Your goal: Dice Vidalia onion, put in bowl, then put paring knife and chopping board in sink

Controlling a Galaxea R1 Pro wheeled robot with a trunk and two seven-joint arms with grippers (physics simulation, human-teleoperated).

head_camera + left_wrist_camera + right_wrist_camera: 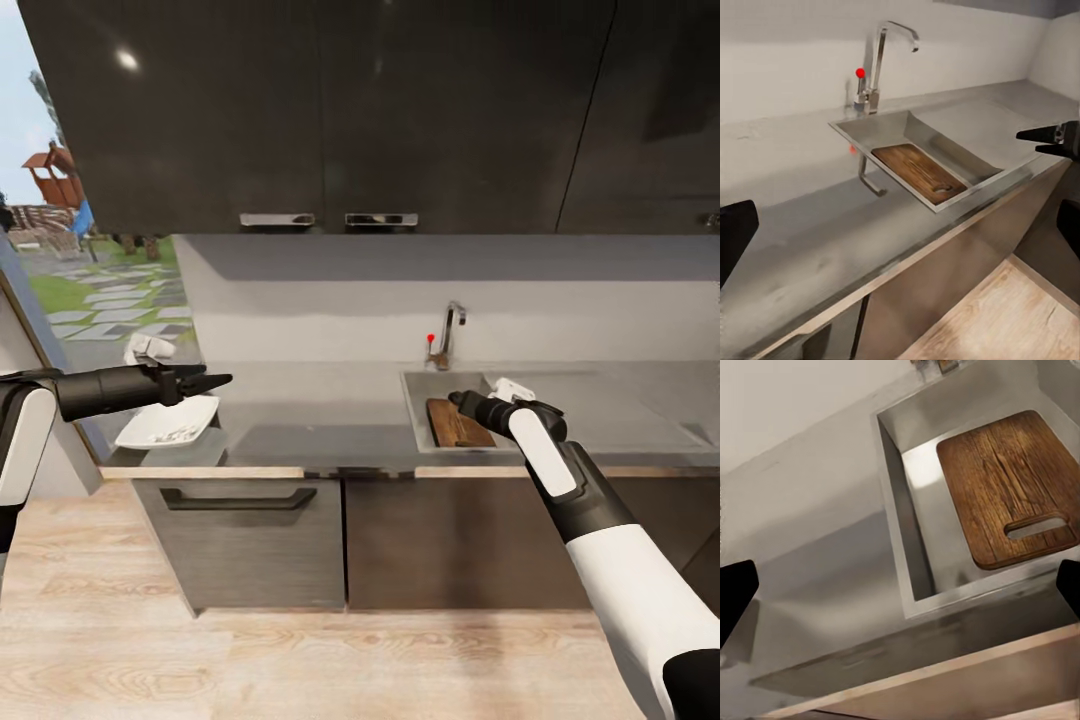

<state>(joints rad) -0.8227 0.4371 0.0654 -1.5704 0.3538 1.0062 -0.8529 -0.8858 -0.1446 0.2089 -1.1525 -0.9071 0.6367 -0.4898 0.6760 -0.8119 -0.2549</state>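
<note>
The right arm [600,520] reaches over the countertop [320,415] toward the sink [425,425], where the chopping board [458,424] lies. The right pincer [468,400] is apart and empty. The left pincer [205,381], beside the bowl [165,425], is apart.

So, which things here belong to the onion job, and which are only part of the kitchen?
Belong to the job:
- chopping board, lying in the sink
- white bowl on the countertop, with pale pieces in it
- right hand above the board

Only part of the kitchen:
- tap
- upper cabinets
- lower cabinets
- window
</note>
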